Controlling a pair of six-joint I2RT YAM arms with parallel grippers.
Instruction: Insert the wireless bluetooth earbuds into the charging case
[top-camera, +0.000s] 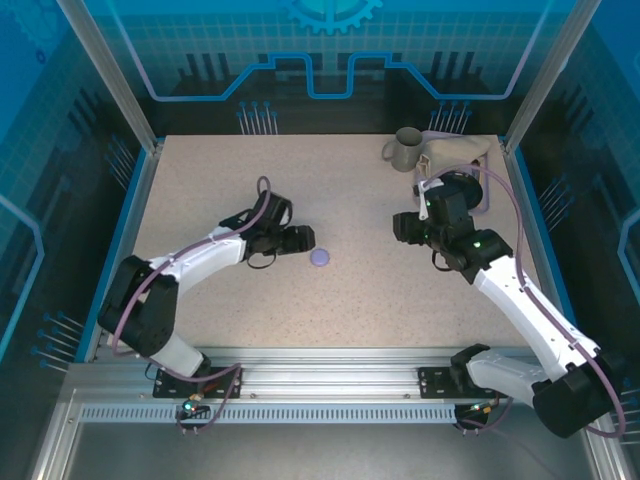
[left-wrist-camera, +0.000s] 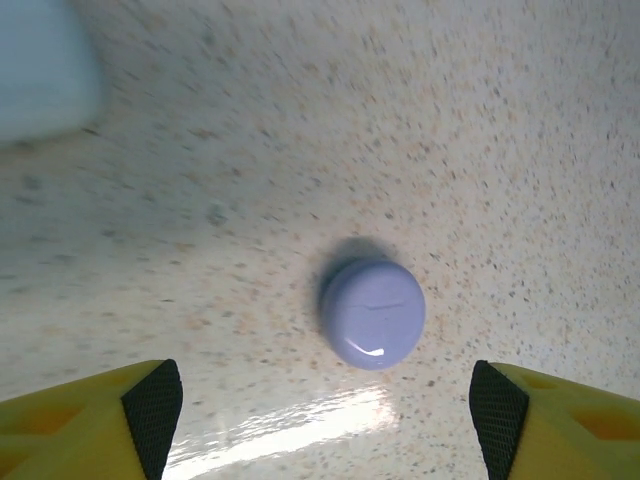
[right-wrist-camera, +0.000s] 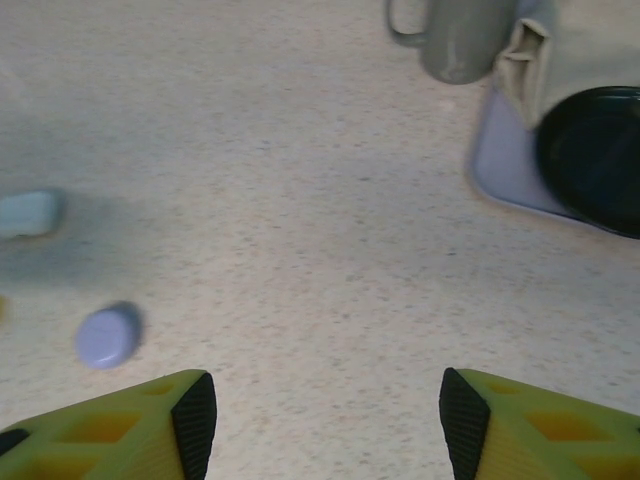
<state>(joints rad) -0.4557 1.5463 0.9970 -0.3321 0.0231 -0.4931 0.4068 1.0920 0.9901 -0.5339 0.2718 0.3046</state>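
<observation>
Charging case, seemingly the round lavender plastic disc, is sitting lined up for your released left claw; right claw likewise released.

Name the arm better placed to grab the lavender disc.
Left. The left gripper hovers open with the lavender disc framed between its fingers; the right gripper, also open, has it off to one side.

At the far left corner of the left wrist view, a pale bluish-white blurred block is cropped and too soft to identify. In the right wrist view, the edges crop a grey ceramic mug and a black round dish.
</observation>
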